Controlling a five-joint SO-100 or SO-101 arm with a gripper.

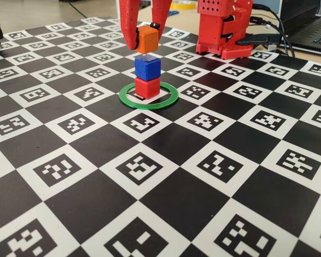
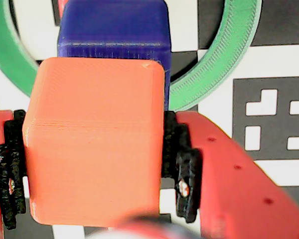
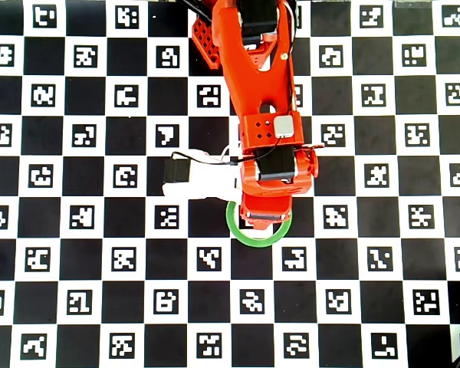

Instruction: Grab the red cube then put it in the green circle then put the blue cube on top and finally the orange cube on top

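The red two-finger gripper (image 1: 147, 38) has its jaws clamped on the small matte orange plastic cube (image 1: 147, 39), one finger on each side face, and it hangs in the air directly above the stack with a clear gap beneath it in the fixed view. Below it, the small deep-blue plastic cube (image 1: 147, 67) sits squarely on the small matte red plastic cube (image 1: 147, 88), and that red one rests on the desk inside the thin flat green plastic ring (image 1: 148, 96), a touch toward the ring's far edge. From the wrist view the orange cube (image 2: 94, 139) fills the picture, gripped between black ribbed pads (image 2: 184, 164) (one pad on either side), with the blue cube's top (image 2: 114, 30) just past it and an arc of the green ring (image 2: 224, 59) beyond. In the overhead view the red arm (image 3: 261, 100) reaches down over the checkerboard marker mat (image 3: 368, 253), hiding the cubes; only the near curve of the ring (image 3: 257, 236) shows.
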